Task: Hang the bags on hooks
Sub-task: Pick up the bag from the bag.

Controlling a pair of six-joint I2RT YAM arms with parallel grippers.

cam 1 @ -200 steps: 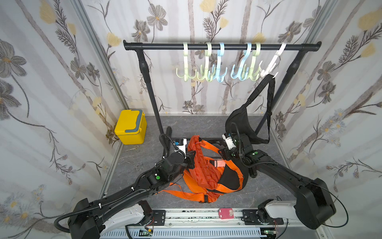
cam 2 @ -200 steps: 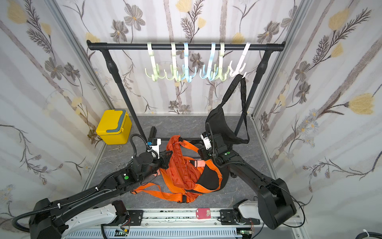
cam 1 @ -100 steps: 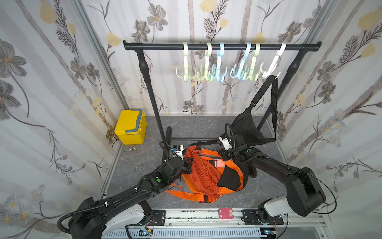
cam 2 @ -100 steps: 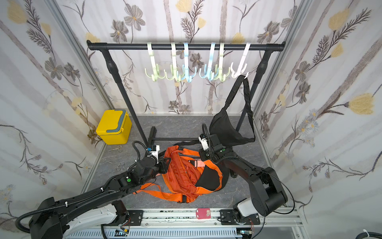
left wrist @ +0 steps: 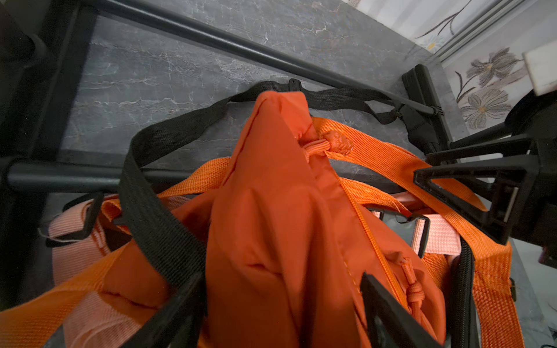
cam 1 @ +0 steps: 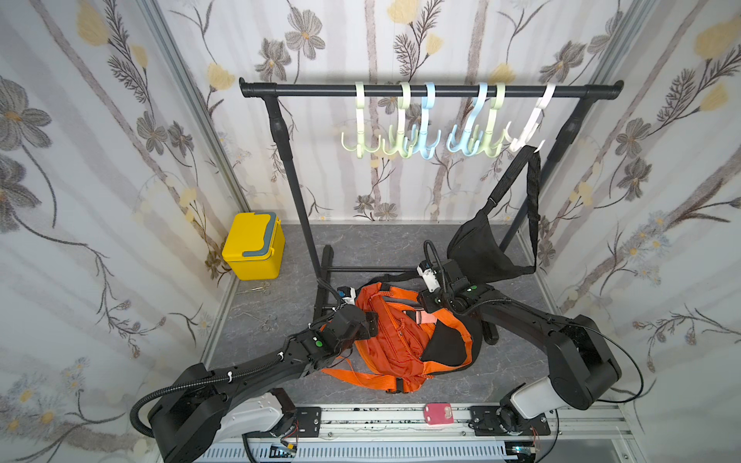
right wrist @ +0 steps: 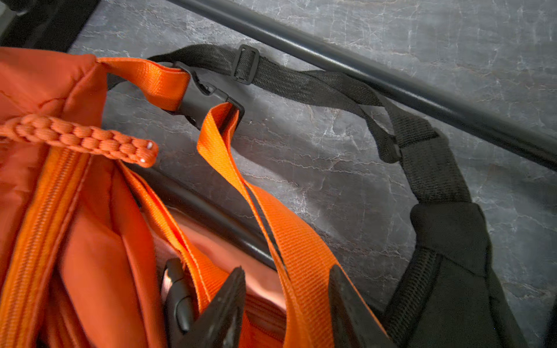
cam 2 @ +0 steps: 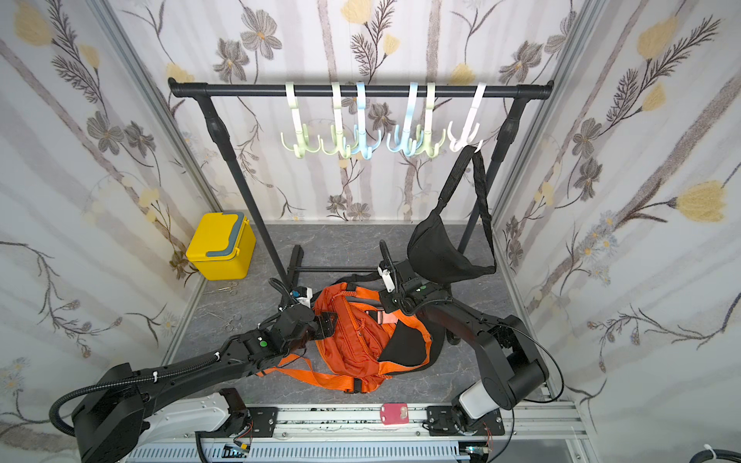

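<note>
An orange bag (cam 1: pixel 393 332) (cam 2: pixel 353 340) lies crumpled on the grey floor in front of the rack, its straps spread around it. My left gripper (cam 1: pixel 371 318) (left wrist: pixel 280 280) is open, its fingers standing either side of a raised fold of the orange bag (left wrist: pixel 271 195). At the bag's far right end my right gripper (cam 1: pixel 425 302) (right wrist: pixel 286 271) is open, with an orange strap (right wrist: pixel 301 241) running loose between its fingers. Several pastel hooks (cam 1: pixel 405 140) hang from the black rail (cam 1: pixel 429 89). A white hook (cam 1: pixel 525 136) carries a black bag (cam 1: pixel 481 248).
A second black pouch (cam 1: pixel 445 344) lies against the orange bag, its black strap (left wrist: pixel 168 229) across it. The rack's base bars (cam 1: pixel 324 276) run just behind the bag. A yellow box (cam 1: pixel 252 246) stands back left. Metal scissors (cam 1: pixel 260 320) lie on the floor.
My left gripper has opened and let go of the orange bag, which has sunk onto the floor. Both arms came lower. The hung black bag swung right.
</note>
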